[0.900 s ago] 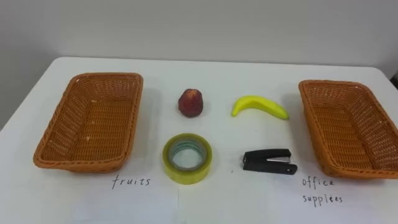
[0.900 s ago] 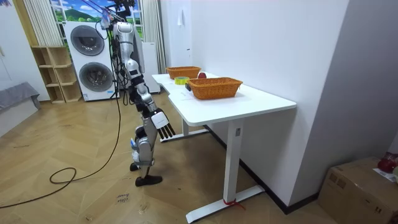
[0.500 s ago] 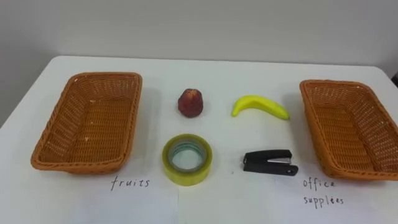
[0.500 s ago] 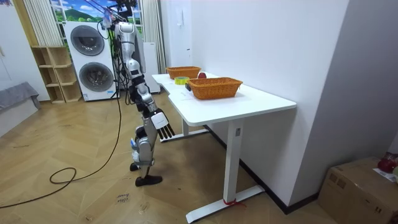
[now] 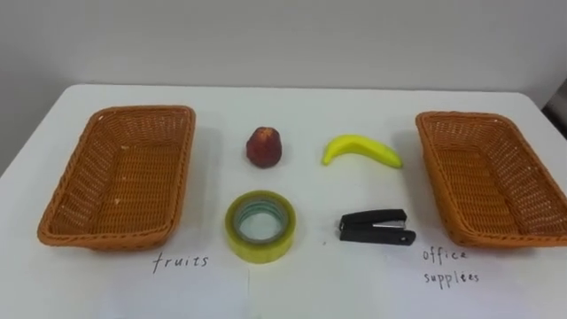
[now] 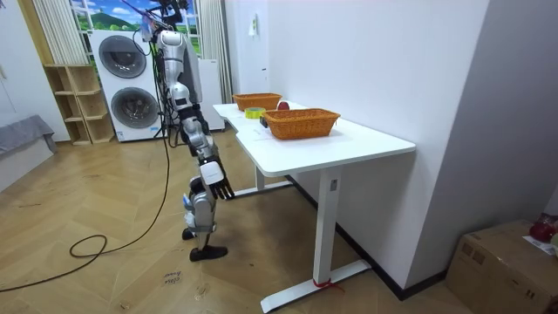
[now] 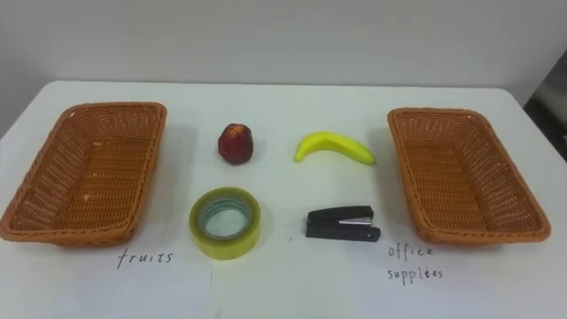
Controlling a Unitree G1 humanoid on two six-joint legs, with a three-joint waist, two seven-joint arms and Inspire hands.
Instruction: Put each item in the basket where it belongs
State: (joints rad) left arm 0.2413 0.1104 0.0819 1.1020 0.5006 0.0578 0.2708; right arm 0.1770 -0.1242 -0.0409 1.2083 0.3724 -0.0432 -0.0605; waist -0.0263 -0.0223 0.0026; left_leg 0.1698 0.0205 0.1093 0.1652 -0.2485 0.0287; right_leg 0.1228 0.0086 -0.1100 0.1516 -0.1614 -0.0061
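Observation:
On the white table [image 5: 301,288] lie a red apple [image 5: 264,146] and a yellow banana [image 5: 361,150] in the far row. Nearer me are a yellow tape roll [image 5: 260,250] and a black stapler [image 5: 375,227]. An empty wicker basket [image 5: 182,177] stands at the left and another empty one [image 5: 425,168] at the right. In the room view I stand at the table's long side, and my right hand [image 6: 214,178] hangs by my leg with straight fingers, holding nothing.
Handwritten words [image 5: 180,262] mark the table in front of each basket. The table's front edge lies just below the labels. In the room view, stacked washing machines [image 6: 122,57] and a wooden shelf [image 6: 74,105] stand behind me.
My right hand has shifted slightly in toward my leg. The head camera has shifted a little, so the whole table scene sits slightly further left.

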